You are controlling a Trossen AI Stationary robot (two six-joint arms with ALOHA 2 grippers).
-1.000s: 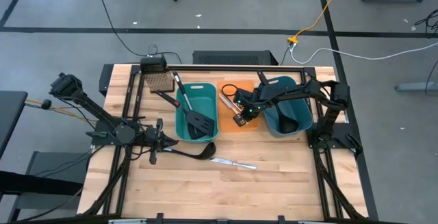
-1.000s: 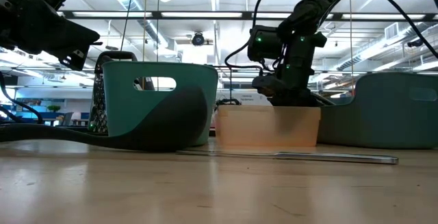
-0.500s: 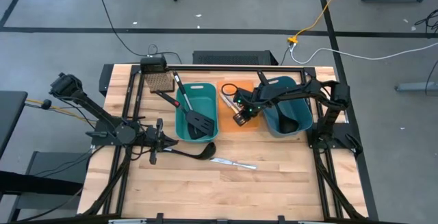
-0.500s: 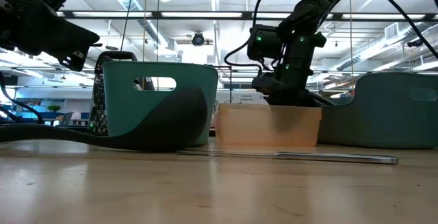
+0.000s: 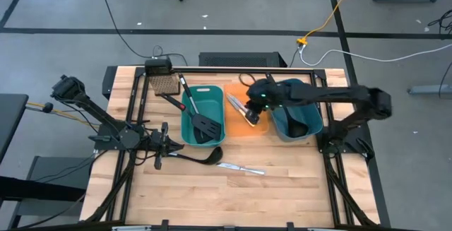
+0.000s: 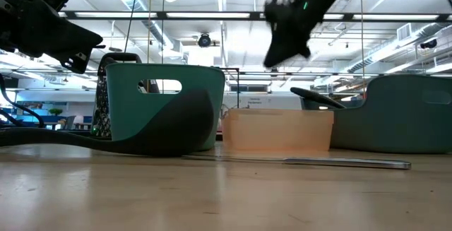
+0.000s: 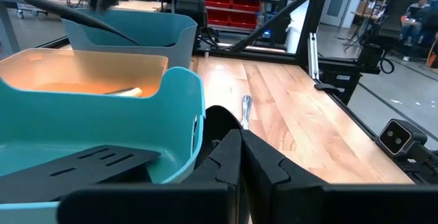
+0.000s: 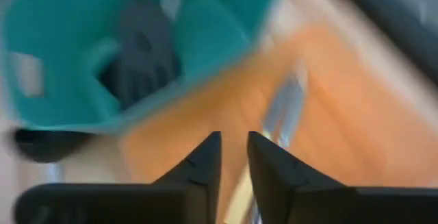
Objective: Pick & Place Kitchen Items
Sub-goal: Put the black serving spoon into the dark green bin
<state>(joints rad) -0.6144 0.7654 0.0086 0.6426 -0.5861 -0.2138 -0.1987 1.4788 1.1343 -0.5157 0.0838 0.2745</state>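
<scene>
My right gripper [image 5: 252,111] hangs high above the orange bin [image 5: 239,126], slightly open and empty; in the low view it is near the top [image 6: 286,44]. Slim silver knives [image 8: 282,111] and a yellow-handled knife [image 5: 251,117] lie in that bin. My left gripper [image 5: 159,150] is shut well above the handle end of a black ladle [image 5: 205,156] that lies on the table, bowl [image 6: 169,125] by the left teal bin [image 5: 203,93]. That bin holds black slotted spatulas [image 5: 205,126]. A silver knife [image 5: 240,167] lies on the table. A second ladle [image 5: 296,126] rests in the right teal bin [image 5: 305,90]. My left gripper's shut fingers [image 7: 229,159] point along the table toward the ladle's bowl [image 7: 217,121]. They do not touch the ladle's handle.
A perforated black utensil [image 5: 165,85] lies at the far left of the table beside the left teal bin. The three bins stand in a row across the far middle. Bare wood [image 5: 282,188] spreads along the near side.
My right gripper has gone up out of the orange bin and a little toward the table's far edge, moving fast in the last half second. It carries nothing up. The knives stay in the bin.
</scene>
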